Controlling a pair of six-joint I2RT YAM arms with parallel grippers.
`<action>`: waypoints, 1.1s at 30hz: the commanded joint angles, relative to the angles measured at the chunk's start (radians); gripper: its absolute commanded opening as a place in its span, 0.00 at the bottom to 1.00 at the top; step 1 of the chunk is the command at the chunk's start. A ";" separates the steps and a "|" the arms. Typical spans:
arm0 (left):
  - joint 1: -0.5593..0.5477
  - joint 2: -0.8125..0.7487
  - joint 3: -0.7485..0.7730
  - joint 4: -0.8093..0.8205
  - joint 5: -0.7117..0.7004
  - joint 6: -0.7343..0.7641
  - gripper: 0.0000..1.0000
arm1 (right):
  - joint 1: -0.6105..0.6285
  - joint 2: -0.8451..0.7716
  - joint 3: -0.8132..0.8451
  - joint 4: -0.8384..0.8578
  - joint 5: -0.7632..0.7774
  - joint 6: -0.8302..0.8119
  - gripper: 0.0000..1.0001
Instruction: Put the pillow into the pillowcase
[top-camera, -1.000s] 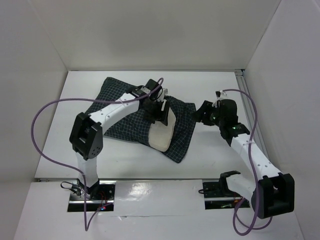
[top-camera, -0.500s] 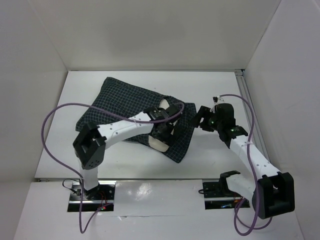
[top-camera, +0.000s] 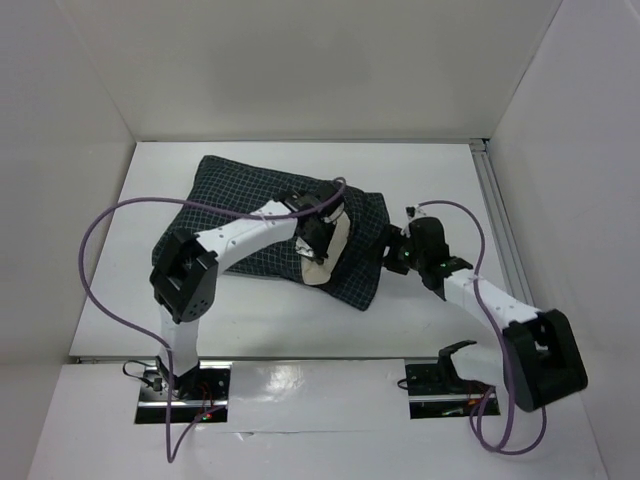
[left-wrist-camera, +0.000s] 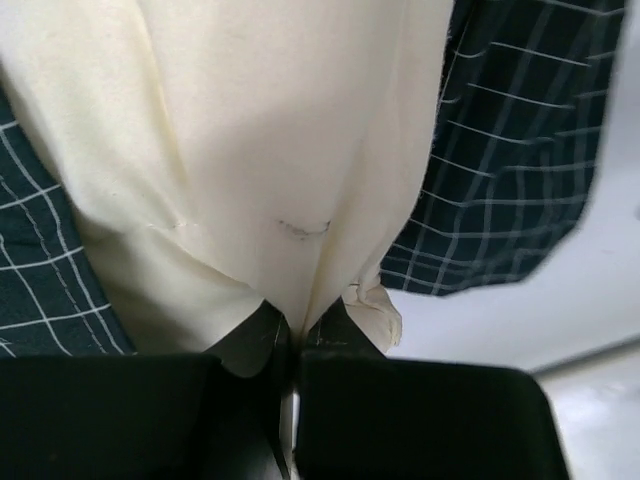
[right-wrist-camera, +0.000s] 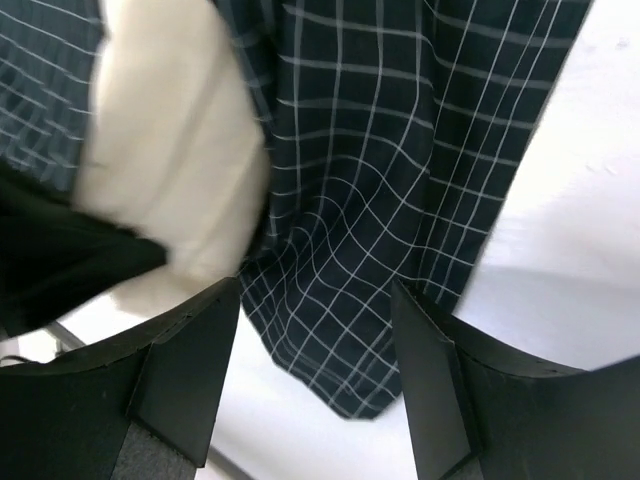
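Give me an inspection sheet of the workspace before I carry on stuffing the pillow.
Surface: white table, bare around the cloth.
Job's things: pillowcase lies rumpled at mid-table; pillow is mostly inside it, with a cream end showing at the opening.
Clutter: nothing seen.
Grippers: left gripper is shut, pinching a fold of the pillow; right gripper is open over the pillowcase's right edge, contact not clear.
Cables: left cable, purple, loops wide to the left, then runs over the pillowcase; right cable, also purple, arches over that arm.
Surroundings: plain white walls on three sides, and a metal rail along the right edge.
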 joint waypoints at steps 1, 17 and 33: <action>0.085 -0.111 0.003 0.064 0.207 0.021 0.00 | 0.024 0.113 0.038 0.219 -0.010 0.059 0.69; 0.182 -0.138 0.012 0.093 0.362 0.030 0.00 | 0.133 0.379 0.236 0.358 0.094 0.157 0.65; 0.200 -0.157 0.012 0.112 0.411 0.030 0.00 | 0.151 0.466 0.285 0.267 0.276 0.138 0.43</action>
